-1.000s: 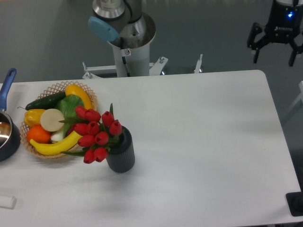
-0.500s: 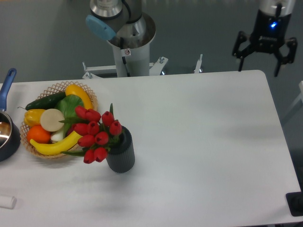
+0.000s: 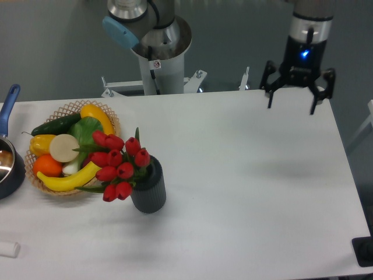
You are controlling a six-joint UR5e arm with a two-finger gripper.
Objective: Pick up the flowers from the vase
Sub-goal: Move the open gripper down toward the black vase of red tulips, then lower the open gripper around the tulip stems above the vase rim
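The flowers (image 3: 118, 165), a bunch of red tulip buds with green leaves, lean to the left out of the vase (image 3: 150, 191), a dark grey ribbed cylinder on the left half of the white table (image 3: 245, 175). My gripper (image 3: 291, 106) hangs open over the table's far right edge, fingers pointing down and spread wide with nothing between them. It is far to the right of the flowers and well above the tabletop.
A wicker basket (image 3: 111, 119) of fruit and vegetables sits right behind and left of the flowers. A dark pot with a blue handle (image 3: 8, 102) stands at the left edge. A small white object (image 3: 9, 249) lies front left. The arm's base (image 3: 157, 58) rises behind the table.
The open gripper has moved left and down, from beyond the table's far right corner to above its far right edge. The flowers and vase have not moved.
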